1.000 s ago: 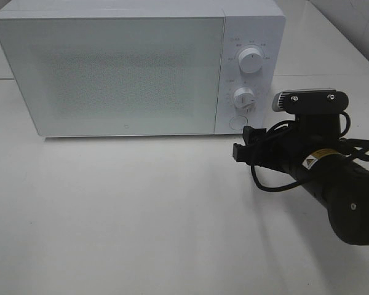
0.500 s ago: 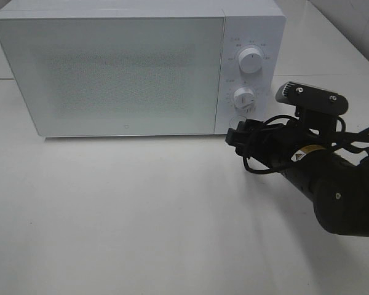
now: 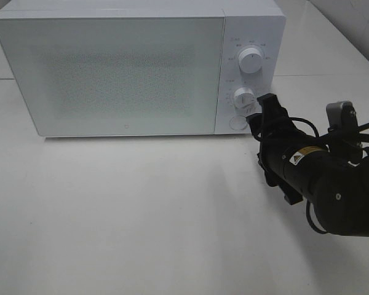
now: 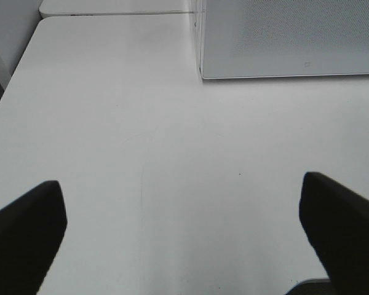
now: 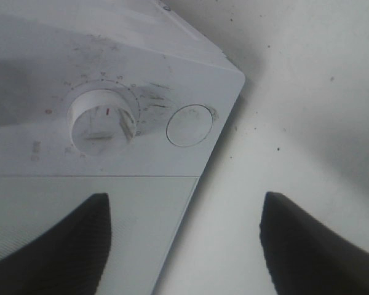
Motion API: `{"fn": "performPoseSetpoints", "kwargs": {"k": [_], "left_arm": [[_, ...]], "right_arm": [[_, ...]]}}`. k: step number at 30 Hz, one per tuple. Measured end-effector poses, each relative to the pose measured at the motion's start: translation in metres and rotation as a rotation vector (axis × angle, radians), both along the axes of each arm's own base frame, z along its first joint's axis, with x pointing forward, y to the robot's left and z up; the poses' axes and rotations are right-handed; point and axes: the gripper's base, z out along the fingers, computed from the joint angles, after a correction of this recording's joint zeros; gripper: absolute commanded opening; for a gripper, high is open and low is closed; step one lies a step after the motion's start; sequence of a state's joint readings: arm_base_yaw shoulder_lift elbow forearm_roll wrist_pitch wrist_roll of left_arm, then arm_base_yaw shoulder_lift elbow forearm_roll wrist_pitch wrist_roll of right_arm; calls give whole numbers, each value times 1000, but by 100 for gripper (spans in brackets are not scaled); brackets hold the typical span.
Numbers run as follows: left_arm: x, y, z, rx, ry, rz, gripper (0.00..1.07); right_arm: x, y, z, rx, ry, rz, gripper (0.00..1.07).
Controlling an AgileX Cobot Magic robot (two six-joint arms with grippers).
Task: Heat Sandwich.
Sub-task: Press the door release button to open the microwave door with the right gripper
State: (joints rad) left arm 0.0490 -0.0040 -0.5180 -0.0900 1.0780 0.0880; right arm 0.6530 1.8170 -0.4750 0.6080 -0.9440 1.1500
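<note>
The sandwich is out of view. A white microwave [image 3: 129, 67] stands at the back of the table with its door [image 3: 111, 74] closed. My right gripper [image 3: 260, 115] hovers just in front of the control panel's lower right corner, turned on its side, close to the round button [image 3: 237, 122] and the lower knob [image 3: 243, 98]. In the right wrist view the right gripper [image 5: 186, 203] is open and holds nothing, with the lower knob [image 5: 104, 117] and the round button [image 5: 189, 125] ahead of it. My left gripper [image 4: 181, 184] is open over bare table, the microwave's [image 4: 289, 37] corner beyond it.
An upper knob [image 3: 251, 61] sits above the lower one on the panel. The white table [image 3: 141, 215] spreads out in front of the microwave. Its left edge [image 4: 6, 92] shows in the left wrist view.
The right arm has rolled its wrist, swinging the wrist camera to the right side, and the gripper has shifted up and left toward the panel's lower knob and button.
</note>
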Motion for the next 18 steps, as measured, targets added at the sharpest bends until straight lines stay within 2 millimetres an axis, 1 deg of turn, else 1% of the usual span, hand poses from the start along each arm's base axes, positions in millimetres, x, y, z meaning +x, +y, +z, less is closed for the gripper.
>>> {"fn": "performPoseSetpoints", "kwargs": {"k": [1,3,4,5,7,8,9,10,12,13,18], "left_arm": [[0,0,0,0,0,0,98],[0,0,0,0,0,0,98],[0,0,0,0,0,0,98],[0,0,0,0,0,0,98],[0,0,0,0,0,0,98],[0,0,0,0,0,0,98],[0,0,0,0,0,0,98],[0,0,0,0,0,0,98],[0,0,0,0,0,0,98],[0,0,0,0,0,0,98],[0,0,0,0,0,0,98]], "right_arm": [[0,0,0,0,0,0,60],[0,0,0,82,13,-38,55],[0,0,0,151,24,-72,48],[0,0,0,151,24,-72,48],[0,0,0,211,33,-102,40],[0,0,0,245,39,-118,35],[0,0,0,252,40,-122,24],[0,0,0,252,40,-122,24],[0,0,0,261,42,-127,13],[0,0,0,262,42,-127,1],[0,0,0,262,42,-129,0]]}}
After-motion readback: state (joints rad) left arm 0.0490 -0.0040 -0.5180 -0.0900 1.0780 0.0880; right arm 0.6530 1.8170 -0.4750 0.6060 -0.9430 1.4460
